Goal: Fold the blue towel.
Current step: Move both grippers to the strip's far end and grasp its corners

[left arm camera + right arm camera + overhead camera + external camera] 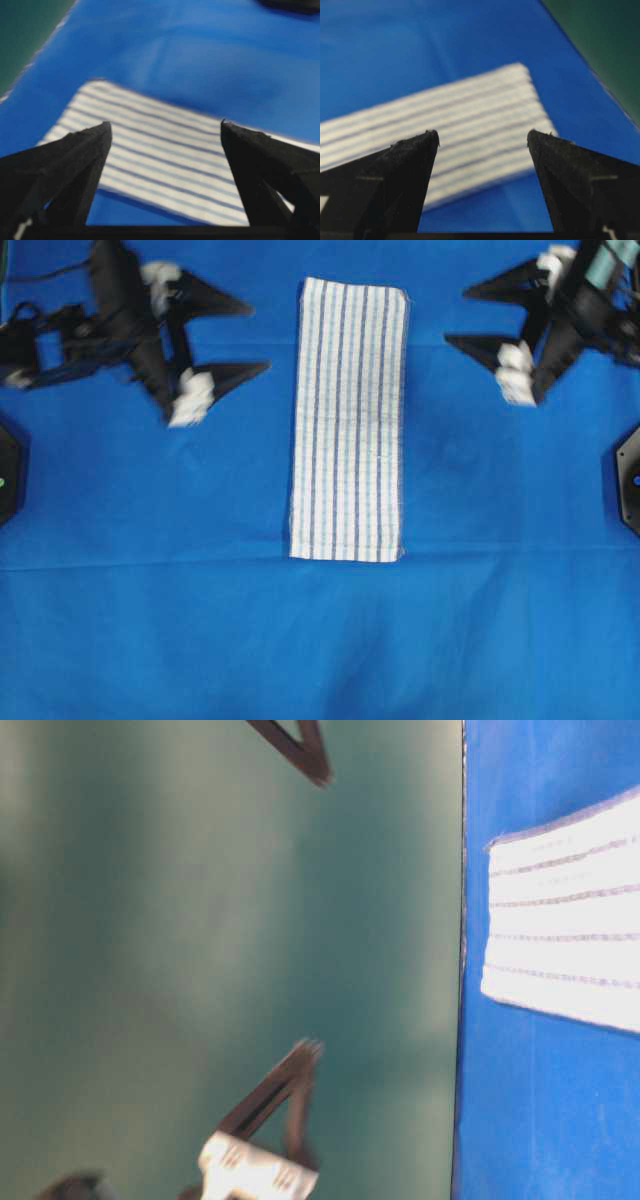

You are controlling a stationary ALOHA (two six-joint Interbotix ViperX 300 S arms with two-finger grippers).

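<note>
**Striped towel in a long strip, both grippers wide and off it**

Going left to right in the overhead view: the left gripper (255,335) sits well off to the left of the towel, up near its far end, fingers spread wide with nothing between them. Its wrist camera shows the same thing, two black fingers (75,160) far apart and the stripes visible through the gap, not touching.

In the middle is the white towel with blue stripes (348,420), lying flat as a long narrow rectangle on the plain blue cloth (320,640) that covers the table. Stripes run the long way. It looks like it's already doubled over lengthwise, but I can't really count layers from here. Edges look pretty square, no big wrinkles.

On the right, the right gripper (455,315) mirrors the left one: beside the far end, well clear, fingers spread wide, holding nothing.

My guess on handling: it's a thin woven cloth, light and floppy, so it'll sag and drag if lifted from one spot. I'd pinch the two far corners, one per gripper, catching every layer, then carry them together to the near edge. The risk is snagging the blue cloth underneath too.
</note>
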